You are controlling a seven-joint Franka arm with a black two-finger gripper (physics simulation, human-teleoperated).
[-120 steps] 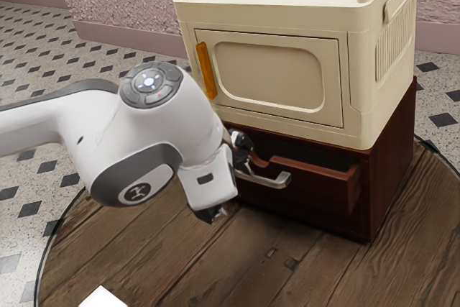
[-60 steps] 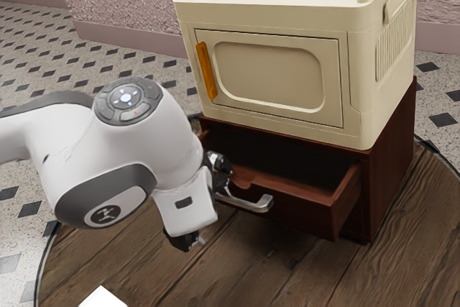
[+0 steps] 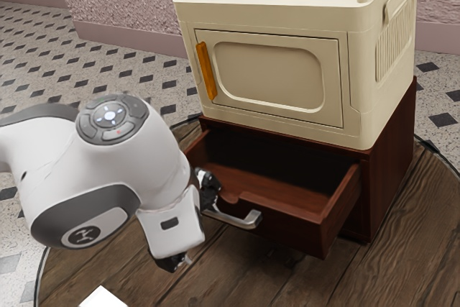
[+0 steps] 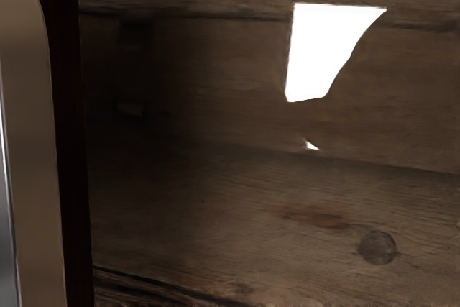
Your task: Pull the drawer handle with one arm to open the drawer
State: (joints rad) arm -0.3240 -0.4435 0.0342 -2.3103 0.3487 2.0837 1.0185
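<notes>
My gripper [image 3: 195, 231] is at the exterior view's left end of the silver drawer handle [image 3: 241, 219], its fingers wide apart. One black finger [image 3: 207, 183] is against the handle's end by the drawer front; the other stands lower, away from the handle. The reddish-brown drawer [image 3: 287, 222] is pulled well out of its cabinet, its inside showing. In the wrist view, part of the handle [image 4: 32, 149] runs along one edge, beside a dark strip of the drawer front [image 4: 75, 177]. The handle's contact with the finger is partly hidden.
A cream cabinet [image 3: 269, 73] with an orange handle [image 3: 206, 71] stands on top of the brown drawer cabinet [image 3: 388, 163]. Below lies the round wooden surface [image 3: 237, 278], with a white patch [image 3: 103, 298] near its front edge.
My hand has moved back and down toward the exterior view's lower left. The drawer has slid out with it, from slightly open to widely open.
</notes>
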